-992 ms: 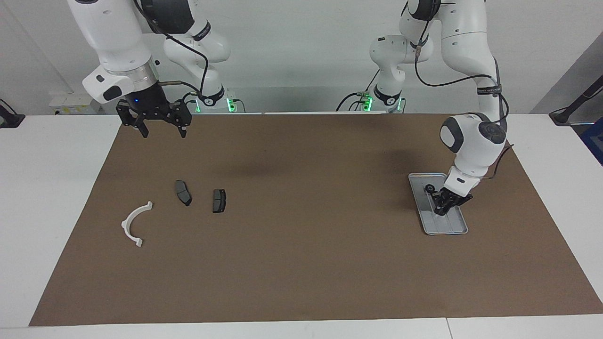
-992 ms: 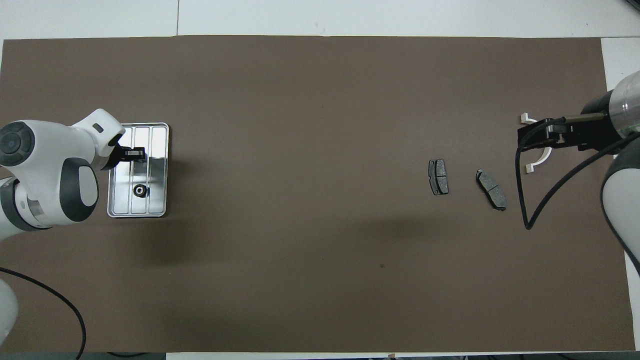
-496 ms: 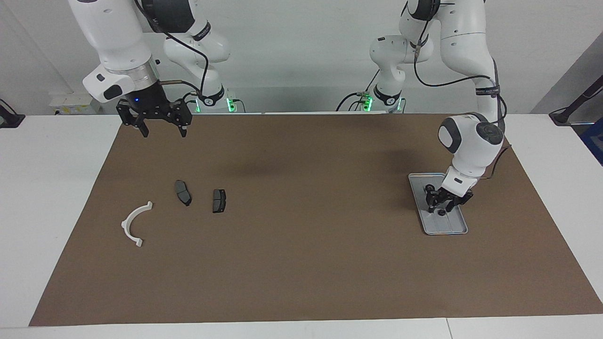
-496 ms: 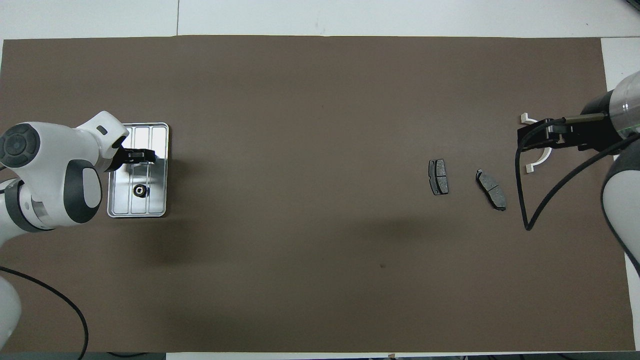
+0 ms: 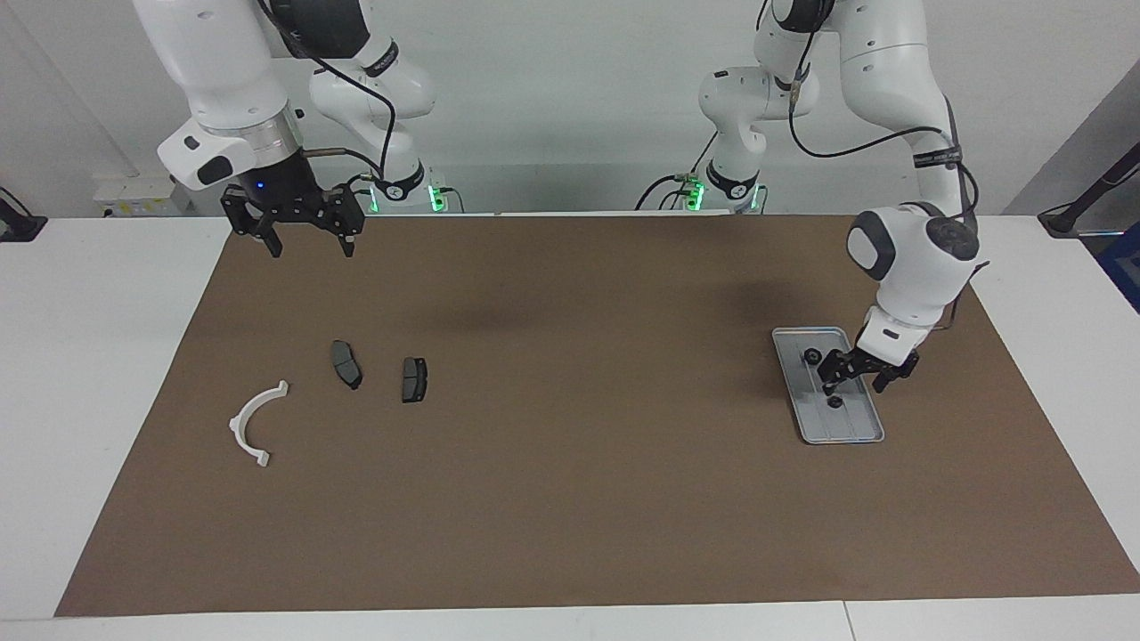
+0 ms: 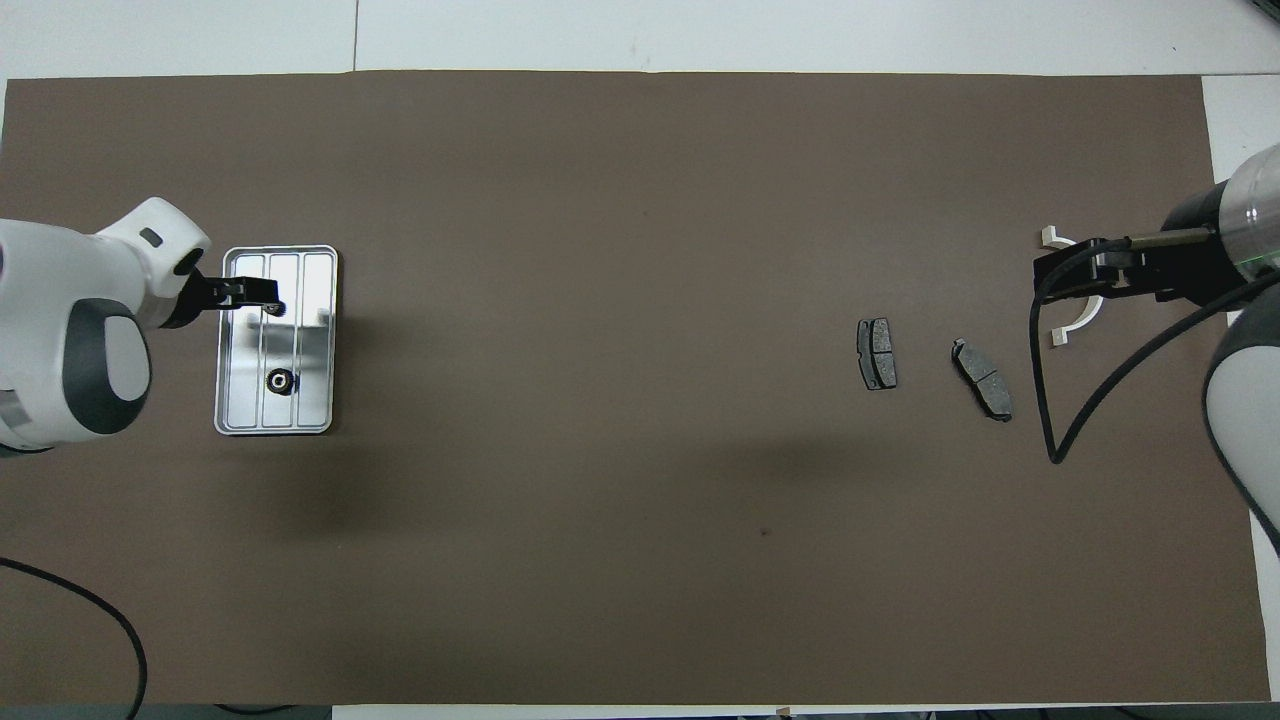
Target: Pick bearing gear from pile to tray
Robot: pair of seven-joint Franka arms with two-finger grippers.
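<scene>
Judging by looks, each bearing gear (image 5: 834,401) is small, stiff and light, so it is likely to roll; pinch it across the outer rim. Count: two gears, both in the tray (image 5: 855,425) at mid-right of the facing frame, second gear (image 5: 812,356) higher up. One tray, two dark plates (image 5: 346,364), one white bracket (image 5: 236,425). Left gripper (image 5: 852,385) wide open, empty, over the tray. Right gripper (image 5: 307,245) open, empty, waiting upper left.

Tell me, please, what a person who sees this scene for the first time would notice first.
Probably the silver tray at the left arm's end of the brown mat, with two small black round parts in it and the left end effector open just over it. Next, at the right arm's end, the white half-ring bracket and two dark grey plates lie apart, while the right end effector waits open, raised.
</scene>
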